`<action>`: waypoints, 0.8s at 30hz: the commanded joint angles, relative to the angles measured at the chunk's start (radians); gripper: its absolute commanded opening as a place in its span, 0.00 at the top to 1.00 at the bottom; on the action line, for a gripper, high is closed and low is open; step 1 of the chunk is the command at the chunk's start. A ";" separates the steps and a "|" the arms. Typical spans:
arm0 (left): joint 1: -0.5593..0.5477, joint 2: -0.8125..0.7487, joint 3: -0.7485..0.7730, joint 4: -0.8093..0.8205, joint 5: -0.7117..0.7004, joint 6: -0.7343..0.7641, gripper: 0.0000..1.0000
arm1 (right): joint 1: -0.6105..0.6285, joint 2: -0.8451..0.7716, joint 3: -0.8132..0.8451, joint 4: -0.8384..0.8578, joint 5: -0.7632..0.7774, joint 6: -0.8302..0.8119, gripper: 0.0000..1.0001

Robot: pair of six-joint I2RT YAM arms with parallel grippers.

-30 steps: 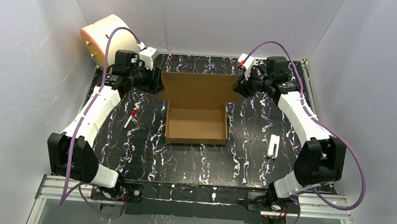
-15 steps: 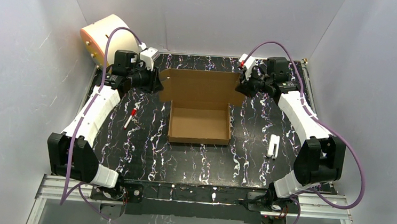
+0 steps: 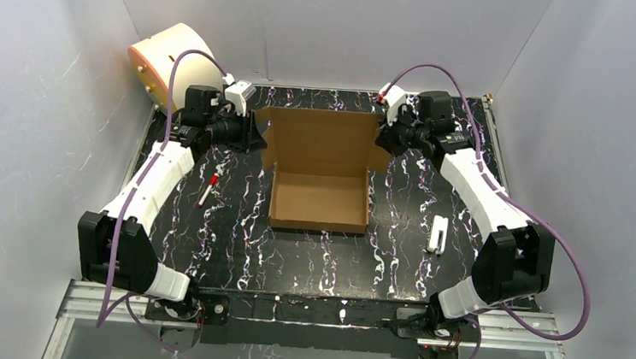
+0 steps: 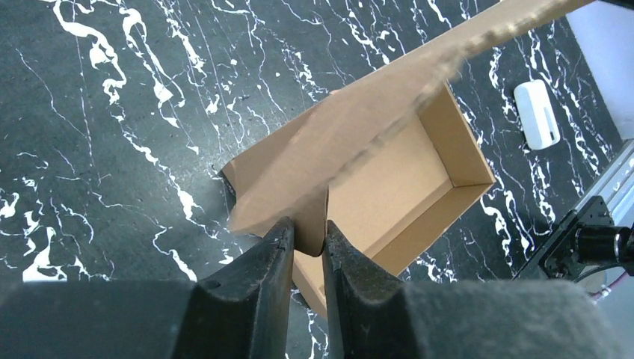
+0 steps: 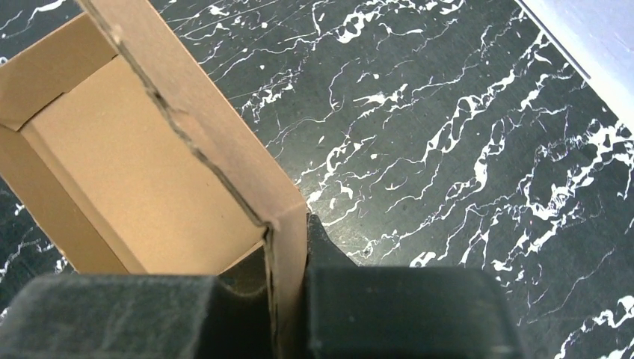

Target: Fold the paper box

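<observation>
The paper box [image 3: 321,180] sits in the middle of the table [image 3: 232,250], tray open upward and lid panel held up at its far side. From above, both sets of fingertips are hidden behind the wrists and the lid's side flaps. In the left wrist view the flap is blurred near the lens and its far end is cut off. The left gripper [image 4: 306,239] is almost closed, pinching the lid's left flap — the right gripper [image 5: 288,250] likewise clamps the lid's right edge.
</observation>
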State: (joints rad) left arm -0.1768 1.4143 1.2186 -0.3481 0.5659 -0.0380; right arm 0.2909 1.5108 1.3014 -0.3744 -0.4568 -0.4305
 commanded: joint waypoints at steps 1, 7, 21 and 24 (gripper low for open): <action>-0.001 -0.039 -0.028 0.068 0.043 -0.103 0.82 | 0.067 -0.054 0.002 0.059 0.180 0.125 0.88; -0.001 -0.061 -0.083 0.156 0.041 -0.236 0.85 | 0.134 -0.074 -0.014 0.104 0.361 0.271 0.84; -0.001 -0.122 -0.124 0.117 -0.165 -0.233 0.85 | 0.159 -0.159 -0.099 0.120 0.418 0.266 0.58; -0.001 -0.131 -0.123 0.106 -0.192 -0.217 0.85 | 0.153 -0.189 -0.124 0.114 0.432 0.250 0.57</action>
State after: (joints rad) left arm -0.1780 1.3308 1.0927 -0.2016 0.4255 -0.2729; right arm 0.4454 1.3865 1.1950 -0.2886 -0.0544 -0.1612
